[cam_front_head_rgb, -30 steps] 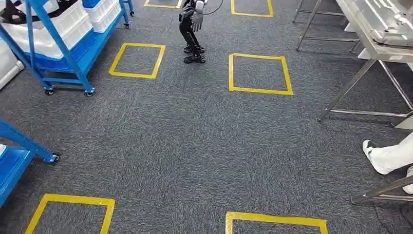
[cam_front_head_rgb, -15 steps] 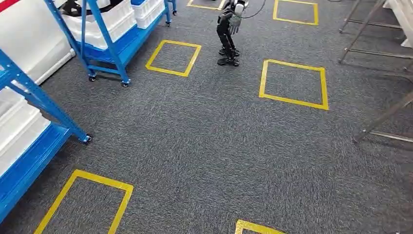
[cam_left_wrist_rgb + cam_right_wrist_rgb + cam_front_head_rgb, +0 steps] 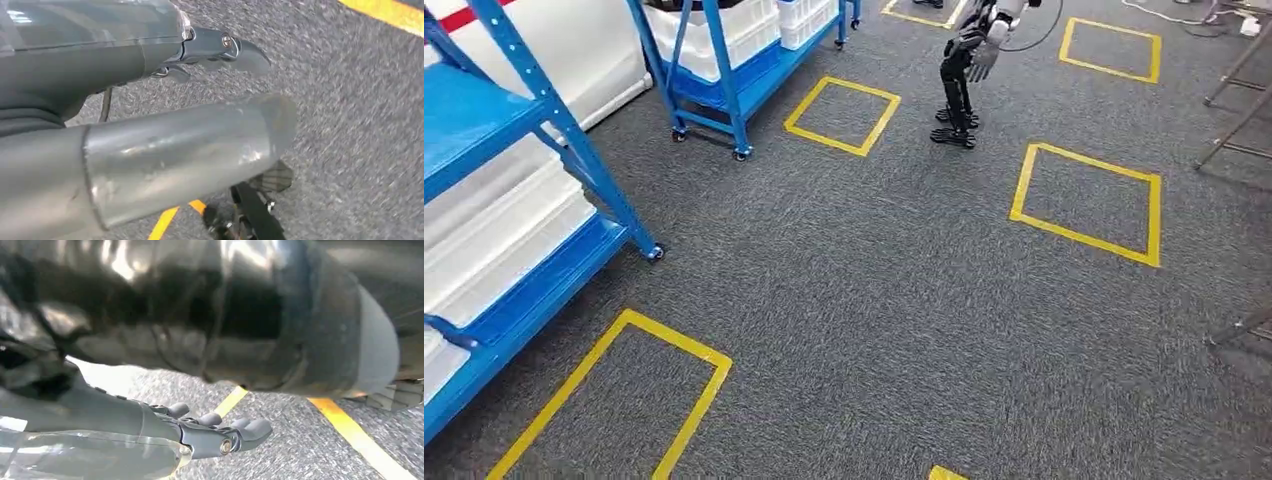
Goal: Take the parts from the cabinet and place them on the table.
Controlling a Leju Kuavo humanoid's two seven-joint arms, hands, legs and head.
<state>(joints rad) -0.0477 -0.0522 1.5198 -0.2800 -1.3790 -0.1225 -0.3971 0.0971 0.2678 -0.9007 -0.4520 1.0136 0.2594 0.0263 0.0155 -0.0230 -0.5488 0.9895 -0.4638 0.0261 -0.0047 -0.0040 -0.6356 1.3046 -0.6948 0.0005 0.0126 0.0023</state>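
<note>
A blue cabinet (image 3: pixel 559 150) on wheels stands close at the left of the head view, with long white bins (image 3: pixel 504 240) on its lower shelf. A second blue cabinet (image 3: pixel 724 75) with white bins (image 3: pixel 724 35) stands further back. What lies in the bins is hidden from here. My left hand (image 3: pixel 165 55) hangs over the carpet, thumb (image 3: pixel 190 145) and fingers (image 3: pixel 235 50) apart, holding nothing. My right hand (image 3: pixel 165 435) hangs beside my dark body, its fingers (image 3: pixel 245 430) stretched out and empty.
Grey carpet carries yellow taped squares (image 3: pixel 842 115) (image 3: pixel 1089 205) (image 3: pixel 614 400). Another humanoid robot (image 3: pixel 964 75) stands at the back centre. Metal table legs (image 3: pixel 1234 110) show at the far right edge. Open floor lies between me and the cabinets.
The whole view has swung to the left: the camera turned. The near blue cabinet has come in at the left, and the steel tables and the person's feet have slid out on the right.
</note>
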